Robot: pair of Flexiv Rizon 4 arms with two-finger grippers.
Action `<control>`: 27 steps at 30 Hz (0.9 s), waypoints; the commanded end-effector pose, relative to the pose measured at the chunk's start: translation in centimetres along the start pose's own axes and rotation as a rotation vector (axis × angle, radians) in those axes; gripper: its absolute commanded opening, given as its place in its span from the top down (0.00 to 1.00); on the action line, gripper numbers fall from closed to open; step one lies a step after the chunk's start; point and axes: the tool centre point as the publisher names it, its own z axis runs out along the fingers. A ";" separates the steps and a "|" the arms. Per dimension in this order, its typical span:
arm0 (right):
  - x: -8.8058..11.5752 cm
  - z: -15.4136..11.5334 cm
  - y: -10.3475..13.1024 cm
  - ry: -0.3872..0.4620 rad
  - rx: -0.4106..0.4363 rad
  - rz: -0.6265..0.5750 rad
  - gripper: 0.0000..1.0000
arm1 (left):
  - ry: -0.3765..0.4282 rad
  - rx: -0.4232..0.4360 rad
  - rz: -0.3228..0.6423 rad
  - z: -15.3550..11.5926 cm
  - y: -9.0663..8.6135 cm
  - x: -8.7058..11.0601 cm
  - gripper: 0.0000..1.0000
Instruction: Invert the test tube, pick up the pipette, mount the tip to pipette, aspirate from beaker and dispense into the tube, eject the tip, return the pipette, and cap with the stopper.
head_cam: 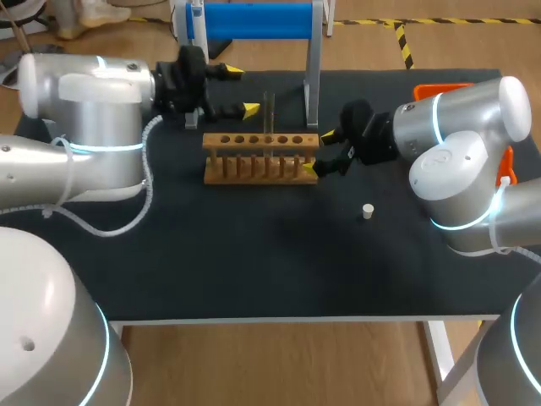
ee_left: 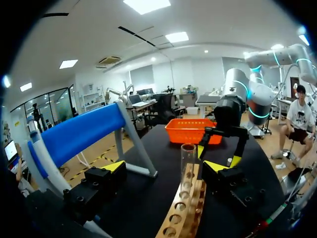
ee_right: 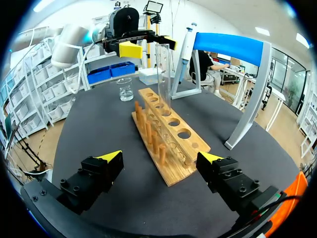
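Head view: 1 clear glass test tube [head_cam: 270,112] stands upright in the light wooden rack [head_cam: 260,157], left gripper [head_cam: 241,91] spread wide behind the rack, right gripper [head_cam: 319,152] spread wide at its right end, small white stopper [head_cam: 368,211] front-right of it.

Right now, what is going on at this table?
The left end effector and the right end effector are both open and hold nothing. They sit near the two ends of a wooden rack. A glass tube stands upright in the rack. The small white stopper lies on the table, and the pipette hangs on its blue stand.
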 end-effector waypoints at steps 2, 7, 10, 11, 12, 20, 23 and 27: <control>0.0 -0.1 -0.1 0.002 -0.002 -0.001 0.00 | -0.197 -0.067 -0.031 -7.3 -0.7 0.2 0.00; 0.0 -0.1 -0.1 0.002 -0.002 -0.001 0.00 | -0.197 -0.067 -0.031 -7.3 -0.7 0.2 0.00; 0.0 -0.1 -0.1 0.002 -0.002 -0.001 0.00 | -0.197 -0.067 -0.031 -7.3 -0.7 0.2 0.00; 0.0 -0.1 -0.1 0.002 -0.002 -0.001 0.00 | -0.197 -0.067 -0.031 -7.3 -0.7 0.2 0.00; 0.0 -0.1 -0.1 0.002 -0.002 -0.001 0.00 | -0.197 -0.067 -0.031 -7.3 -0.7 0.2 0.00; 0.0 -0.1 -0.1 0.002 -0.002 -0.001 0.00 | -0.197 -0.067 -0.031 -7.3 -0.7 0.2 0.00; 0.0 -0.1 -0.1 0.002 -0.002 -0.001 0.00 | -0.257 -0.085 -0.083 -7.9 0.4 -1.2 0.00; 0.0 -0.1 -0.1 0.002 -0.002 -0.001 0.00 | -0.364 -0.129 -0.134 -10.9 2.5 -4.3 0.00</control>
